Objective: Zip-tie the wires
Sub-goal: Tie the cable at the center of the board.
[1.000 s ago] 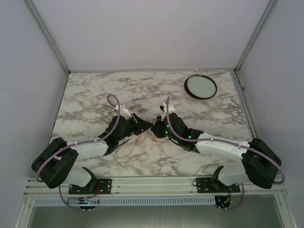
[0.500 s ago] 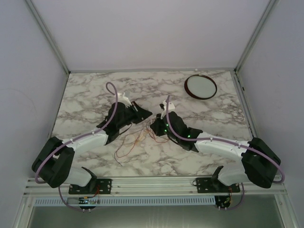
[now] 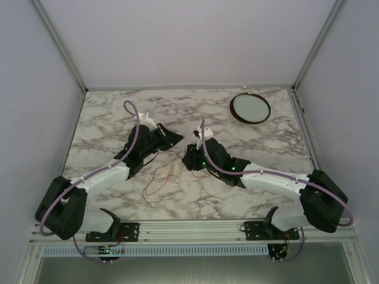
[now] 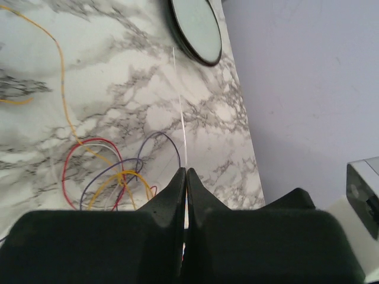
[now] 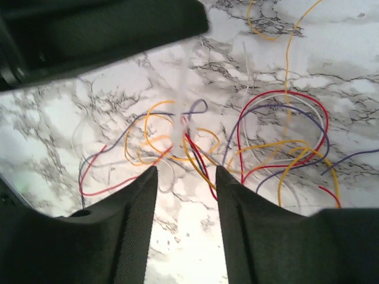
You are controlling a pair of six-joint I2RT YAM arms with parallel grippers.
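One bunch thin multicoloured wires [image 5: 195, 148], one dark-rimmed round dish [image 3: 250, 107]; left fingers [image 4: 170, 198] clench thin white strip [image 4: 183, 124], right fingers [image 5: 137, 207] released.

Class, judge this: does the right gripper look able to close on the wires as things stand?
Probably yes: the right gripper stands open, facing the wires, with nothing between them.

So there's a dark-rimmed round white dish [image 3: 250, 107] just sitting flat near the far right corner of the marble table [image 3: 112, 118], with pale walls [image 3: 189, 41] closing in around it.
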